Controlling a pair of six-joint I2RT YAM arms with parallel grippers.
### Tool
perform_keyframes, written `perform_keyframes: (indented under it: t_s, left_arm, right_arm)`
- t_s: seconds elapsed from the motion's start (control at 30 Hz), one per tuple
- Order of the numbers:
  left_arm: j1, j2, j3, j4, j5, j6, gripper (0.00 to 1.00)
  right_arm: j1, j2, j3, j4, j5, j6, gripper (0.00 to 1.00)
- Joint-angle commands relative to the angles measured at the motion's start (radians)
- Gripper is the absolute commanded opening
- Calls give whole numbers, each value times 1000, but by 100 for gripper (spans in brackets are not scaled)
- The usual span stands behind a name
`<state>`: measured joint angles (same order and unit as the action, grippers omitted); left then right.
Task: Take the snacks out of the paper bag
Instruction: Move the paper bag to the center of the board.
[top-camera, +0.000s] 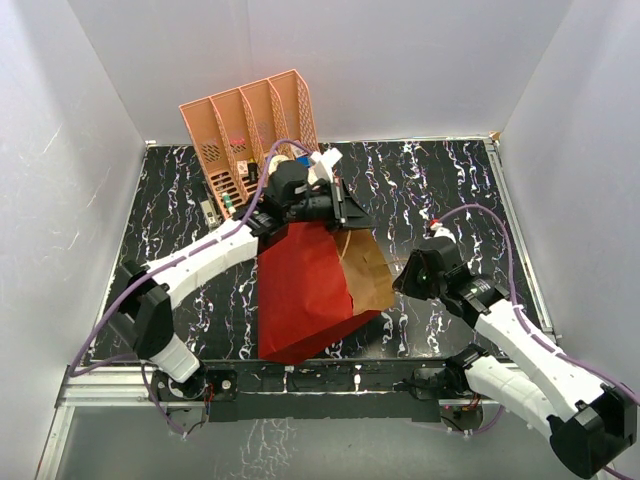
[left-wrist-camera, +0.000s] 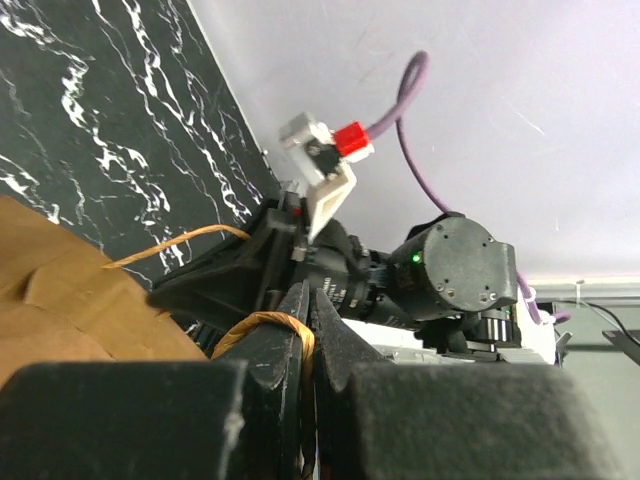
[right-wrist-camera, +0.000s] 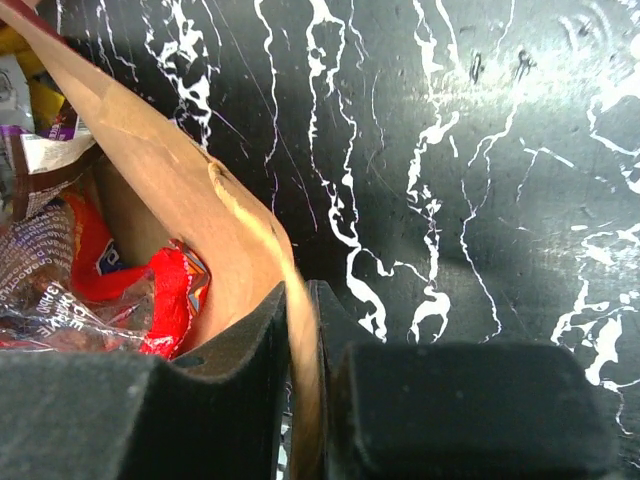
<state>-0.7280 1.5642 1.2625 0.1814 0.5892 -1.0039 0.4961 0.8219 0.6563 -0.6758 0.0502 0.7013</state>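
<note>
Closest to the lens, the right gripper (right-wrist-camera: 303, 300) pinches a tan cord handle of the paper bag (top-camera: 305, 290), which lies tipped at the middle of the table (top-camera: 450, 180), mouth toward 2 o'clock, that gripper at its 3 o'clock. At the bag's 12 o'clock the left gripper (left-wrist-camera: 308, 300) is clamped on a tan cord handle (left-wrist-camera: 262, 324). The task seems barely begun: the snacks (right-wrist-camera: 90, 270), a red packet (right-wrist-camera: 165, 300) among them, sit inside the mouth and none shows out on the table.
</note>
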Motion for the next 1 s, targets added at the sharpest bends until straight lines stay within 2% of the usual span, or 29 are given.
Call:
perform_keyframes:
  t_s: [0.0,0.17,0.3,0.53,0.83,0.97]
  left_arm:
    - [-47,47,91,36,68,-8,0]
    - [-59,72,103,23,65,3,0]
    - [-61,78,106,-2,84,15,0]
    - [-48,28,175,-266,-9,190,0]
    - [99,-75,181,-542,-22,348,0]
    - [128,-150,183,-625,-24,420,0]
  right_arm:
    - [-2,6,-55,123,-64,25,14]
    - [-2,21,-105,186,-125,16,14]
    - [-2,56,-134,292,-252,13,14]
    - [3,176,-153,502,-436,82,14]
    - [176,389,-86,734,-380,206,14]
    - [235,462,-48,763,-360,212,14]
